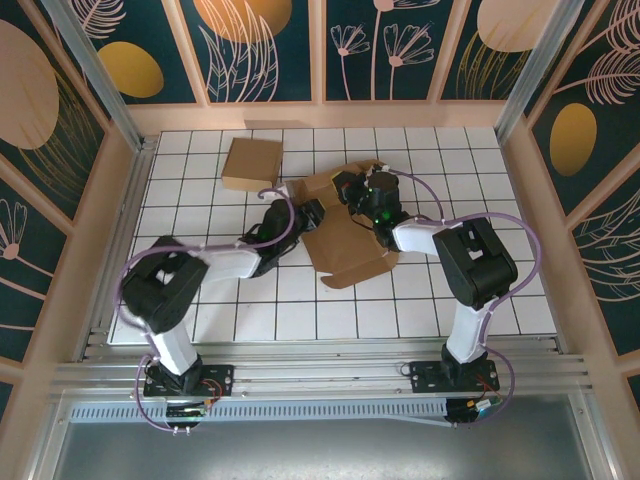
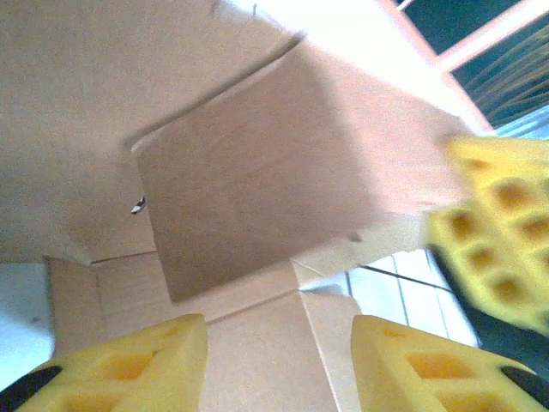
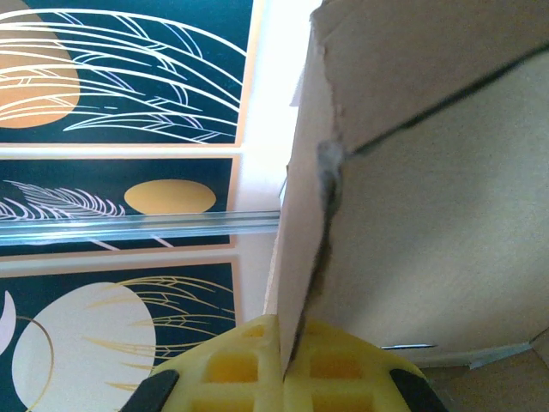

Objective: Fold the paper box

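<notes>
The left hand is holding its fingers apart at the 10 o'clock side of the paper box, which is lying in the middle of the surface. The right hand is pinching a flap at the box's 12 o'clock edge.

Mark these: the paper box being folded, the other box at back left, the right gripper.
paper box [image 1: 345,250], top view, on its flat lower panel.
other box [image 1: 250,163], top view, middle of its upper face.
right gripper [image 3: 287,352], right wrist view, midway between its fingertips, at the clamped cardboard edge.
</notes>
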Robot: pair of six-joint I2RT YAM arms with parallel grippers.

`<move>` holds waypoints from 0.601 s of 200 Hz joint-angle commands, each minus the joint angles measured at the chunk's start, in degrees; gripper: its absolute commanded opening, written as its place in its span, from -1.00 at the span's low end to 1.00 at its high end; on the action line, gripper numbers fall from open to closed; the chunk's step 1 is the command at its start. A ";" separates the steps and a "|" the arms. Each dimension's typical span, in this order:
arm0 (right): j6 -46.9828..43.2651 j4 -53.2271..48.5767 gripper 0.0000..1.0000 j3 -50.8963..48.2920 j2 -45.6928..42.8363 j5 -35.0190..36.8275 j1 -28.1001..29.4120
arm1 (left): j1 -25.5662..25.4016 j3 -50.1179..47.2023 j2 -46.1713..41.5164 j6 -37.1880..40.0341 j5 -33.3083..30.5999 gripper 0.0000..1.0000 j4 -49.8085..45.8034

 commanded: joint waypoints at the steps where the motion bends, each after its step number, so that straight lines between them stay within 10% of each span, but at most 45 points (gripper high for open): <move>1: -2.37 -1.89 -0.98 -0.43 -1.58 0.65 0.45 | 0.18 -1.89 -10.49 7.37 -3.95 0.02 -7.84; 41: -2.54 -1.91 -0.98 -0.39 -1.32 0.61 0.36 | 2.02 10.42 -12.21 16.67 -12.08 0.10 -36.95; 120: -3.25 -3.43 -0.97 1.32 -0.68 0.21 0.38 | 6.66 25.55 2.17 25.89 -7.65 0.18 -51.07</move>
